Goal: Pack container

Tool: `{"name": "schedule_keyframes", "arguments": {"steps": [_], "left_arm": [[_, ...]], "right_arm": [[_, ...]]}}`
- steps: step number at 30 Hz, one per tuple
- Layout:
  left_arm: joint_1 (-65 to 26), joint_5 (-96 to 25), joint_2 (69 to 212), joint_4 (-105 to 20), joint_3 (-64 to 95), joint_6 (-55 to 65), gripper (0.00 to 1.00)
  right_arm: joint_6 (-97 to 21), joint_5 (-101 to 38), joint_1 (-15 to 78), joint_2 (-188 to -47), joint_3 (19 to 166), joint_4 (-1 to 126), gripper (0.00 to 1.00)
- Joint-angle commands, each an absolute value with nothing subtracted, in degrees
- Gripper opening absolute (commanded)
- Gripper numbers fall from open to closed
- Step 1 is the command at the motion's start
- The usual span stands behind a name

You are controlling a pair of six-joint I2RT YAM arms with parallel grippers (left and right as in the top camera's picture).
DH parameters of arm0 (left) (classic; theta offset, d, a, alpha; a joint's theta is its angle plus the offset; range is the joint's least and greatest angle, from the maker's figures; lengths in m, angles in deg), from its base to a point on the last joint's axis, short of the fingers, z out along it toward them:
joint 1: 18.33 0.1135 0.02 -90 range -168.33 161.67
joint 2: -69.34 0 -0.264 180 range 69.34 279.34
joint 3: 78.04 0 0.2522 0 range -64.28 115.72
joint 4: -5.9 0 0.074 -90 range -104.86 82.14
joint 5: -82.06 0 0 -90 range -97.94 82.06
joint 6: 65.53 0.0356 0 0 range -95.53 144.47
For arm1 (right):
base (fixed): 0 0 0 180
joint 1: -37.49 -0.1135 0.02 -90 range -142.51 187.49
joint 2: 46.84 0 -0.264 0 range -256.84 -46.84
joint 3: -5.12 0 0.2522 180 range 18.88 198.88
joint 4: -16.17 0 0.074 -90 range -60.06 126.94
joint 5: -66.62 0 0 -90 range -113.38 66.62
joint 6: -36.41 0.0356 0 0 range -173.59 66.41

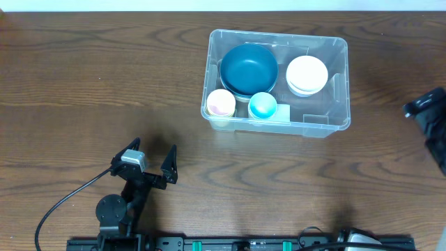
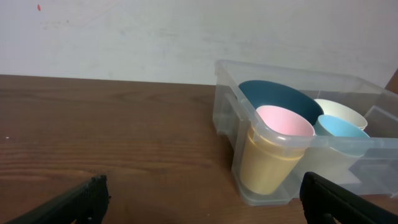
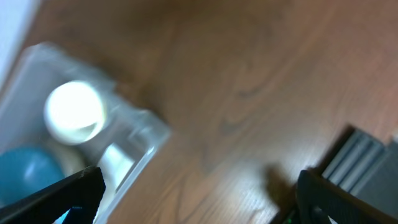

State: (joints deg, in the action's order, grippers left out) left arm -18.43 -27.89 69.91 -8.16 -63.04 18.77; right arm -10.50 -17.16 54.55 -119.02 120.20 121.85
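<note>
The clear plastic container stands on the wooden table at the back centre-right. It holds a dark teal bowl, white bowls, a pink-lined yellow cup and a light blue cup. My left gripper is open and empty at the front left, well short of the container; the left wrist view shows the container ahead right with the cup inside. My right gripper is open and empty; its arm is at the right edge, beside the container.
The arm bases and a black cable lie along the front edge. A dark ridged object is at the lower right of the right wrist view. A pale wall stands behind the table.
</note>
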Motion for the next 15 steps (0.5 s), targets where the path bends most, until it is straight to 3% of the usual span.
{"name": "schedule_keyframes", "arguments": {"steps": [1, 5, 15], "left_arm": [[-18.2, -28.1, 69.6, -10.4, -64.0, 19.8, 0.98], [-18.2, -28.1, 69.6, -10.4, -64.0, 19.8, 0.98], [-18.2, -28.1, 69.6, -10.4, -64.0, 19.8, 0.98]], "right_arm": [[-9.9, -16.5, 47.6, -112.6, 120.3, 122.1, 0.99], [-9.9, -16.5, 43.2, -105.3, 120.3, 122.4, 0.99], [-10.0, -10.5, 43.1, -90.7, 116.9, 127.0, 0.99]]}}
